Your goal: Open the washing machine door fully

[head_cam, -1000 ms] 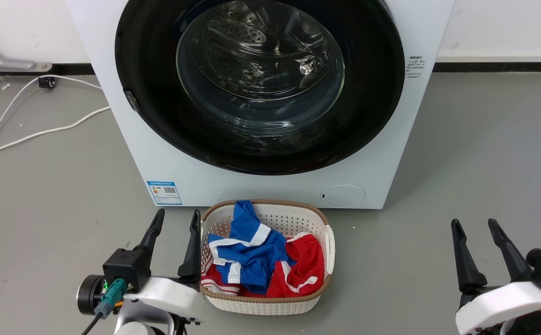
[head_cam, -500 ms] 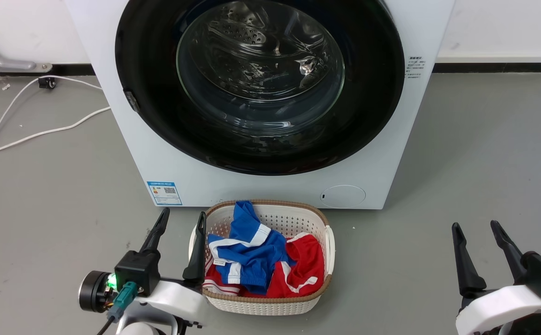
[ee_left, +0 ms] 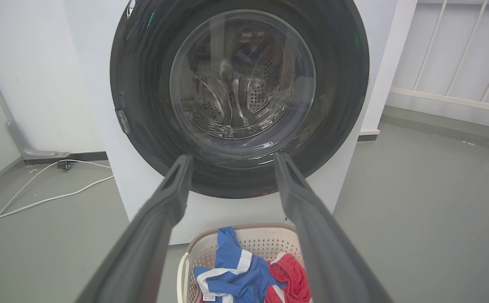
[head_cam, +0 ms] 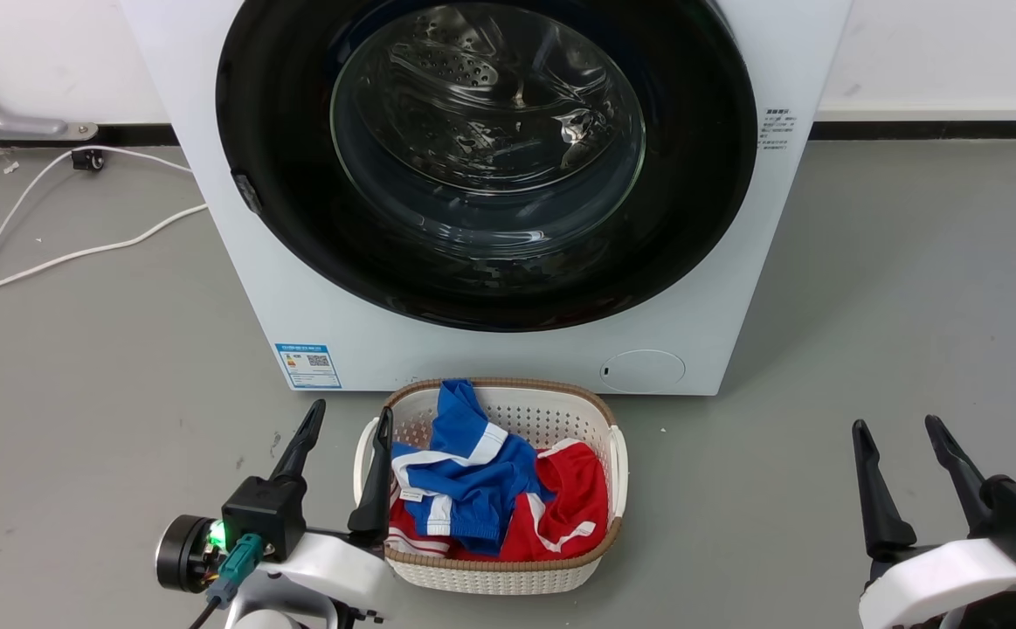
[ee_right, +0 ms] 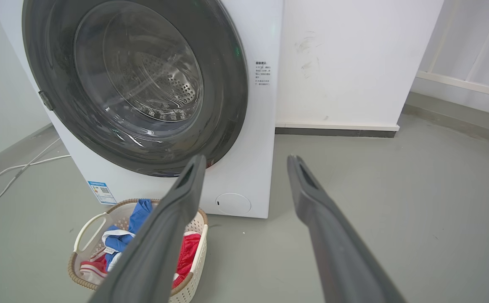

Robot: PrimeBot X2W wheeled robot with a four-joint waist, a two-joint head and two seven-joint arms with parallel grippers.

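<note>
While the washing machine door (head_cam: 487, 166) is sitting shut against the washing machine (head_cam: 315, 323) front, the whole opening is, I think, remaining to do. The left gripper (head_cam: 352, 409), beside the laundry basket (head_cam: 617, 454), and the right gripper (head_cam: 897, 422) are hovering low, spread wide, holding nothing.

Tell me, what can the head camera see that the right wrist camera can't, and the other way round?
Head view extras: the left hand, open near the laundry basket, and a grey bracket by the wall. Right wrist view extras: a white rail along the far wall. Shared: the washing machine, its washing machine door shut, the basket with blue and red clothes, the blue label, the white cable and the open right hand.
</note>
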